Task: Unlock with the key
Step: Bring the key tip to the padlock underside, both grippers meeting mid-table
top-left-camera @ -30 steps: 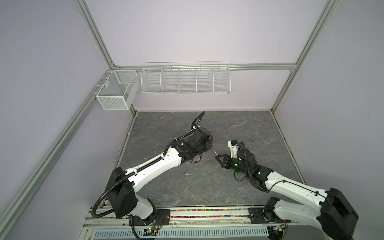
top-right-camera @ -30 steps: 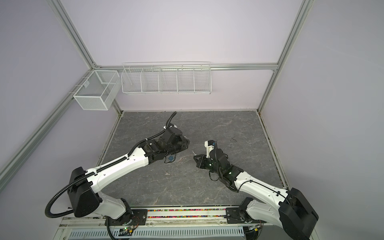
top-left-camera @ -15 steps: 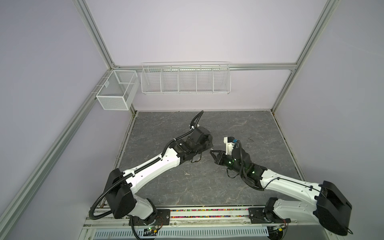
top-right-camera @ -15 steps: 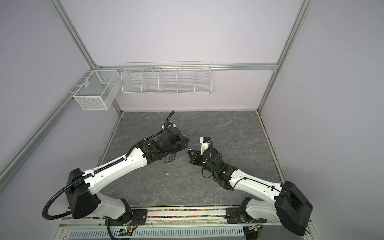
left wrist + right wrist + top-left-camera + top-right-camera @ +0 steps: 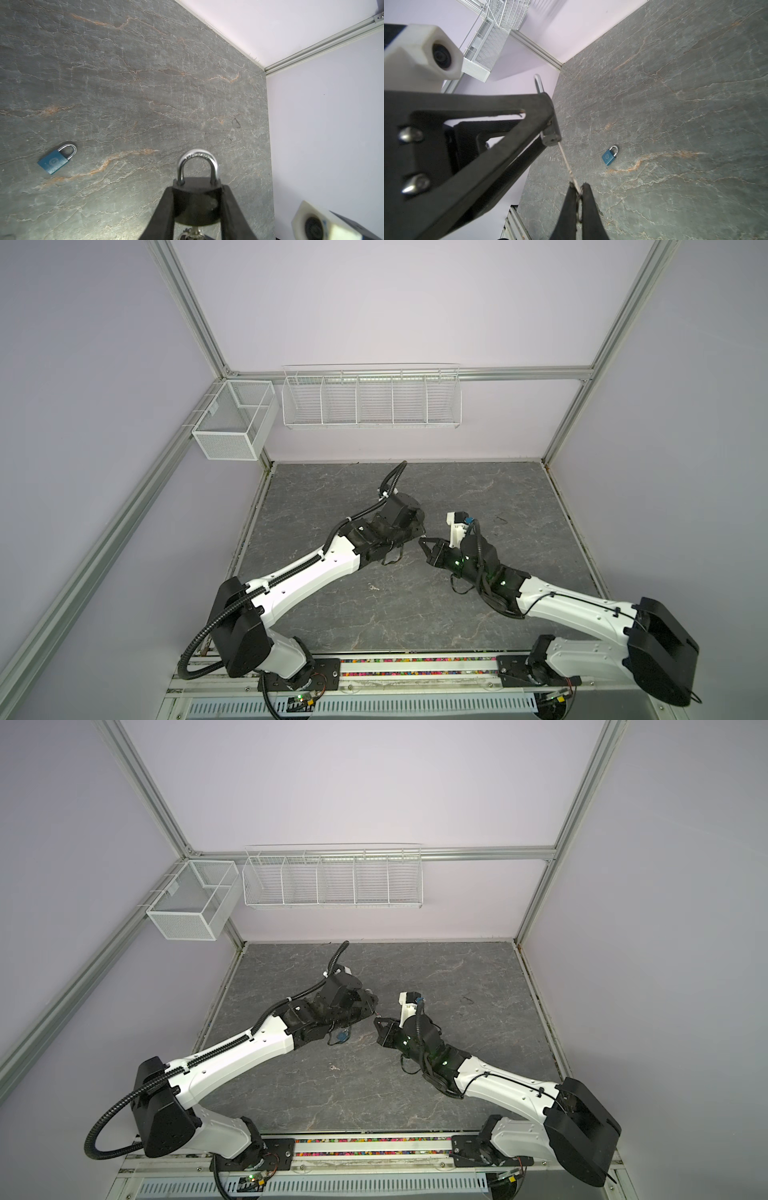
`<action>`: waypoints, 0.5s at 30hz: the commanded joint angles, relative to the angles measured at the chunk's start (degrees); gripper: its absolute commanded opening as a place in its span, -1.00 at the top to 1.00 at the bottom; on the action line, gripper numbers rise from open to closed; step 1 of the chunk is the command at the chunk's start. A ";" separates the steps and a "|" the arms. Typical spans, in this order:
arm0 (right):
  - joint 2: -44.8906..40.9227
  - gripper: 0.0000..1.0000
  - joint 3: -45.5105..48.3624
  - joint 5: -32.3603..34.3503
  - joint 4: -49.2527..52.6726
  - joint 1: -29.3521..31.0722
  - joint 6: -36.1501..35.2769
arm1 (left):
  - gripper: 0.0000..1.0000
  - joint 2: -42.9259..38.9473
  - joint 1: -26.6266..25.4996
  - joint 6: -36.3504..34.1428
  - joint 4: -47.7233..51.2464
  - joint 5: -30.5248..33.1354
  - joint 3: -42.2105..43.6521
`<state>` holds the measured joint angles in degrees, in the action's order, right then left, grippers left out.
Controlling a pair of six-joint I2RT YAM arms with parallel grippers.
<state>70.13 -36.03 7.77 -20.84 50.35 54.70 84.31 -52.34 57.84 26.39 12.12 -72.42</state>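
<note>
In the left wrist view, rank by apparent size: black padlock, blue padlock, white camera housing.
1. black padlock, nearest the lens.
2. white camera housing, cropped by the frame, so its order against the first is unsure.
3. blue padlock, smallest, farther away.

1. Engraved lettering runs across the top of the shackle (image 5: 197,154) of the black padlock (image 5: 196,199) clamped in the left gripper (image 5: 197,188); it is too blurred to read.
2. The blue padlock (image 5: 55,160), well apart from that claw, bears a round emblem with no legible words.
</note>
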 commanded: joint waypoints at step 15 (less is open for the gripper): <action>0.21 0.88 -2.55 0.61 -0.59 -0.07 0.67 | 1.00 -0.82 0.23 -0.67 -1.88 0.49 1.51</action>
<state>70.15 -36.86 7.94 -19.94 50.35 54.65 84.31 -52.14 57.80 25.39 12.19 -71.61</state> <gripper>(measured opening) 0.071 0.296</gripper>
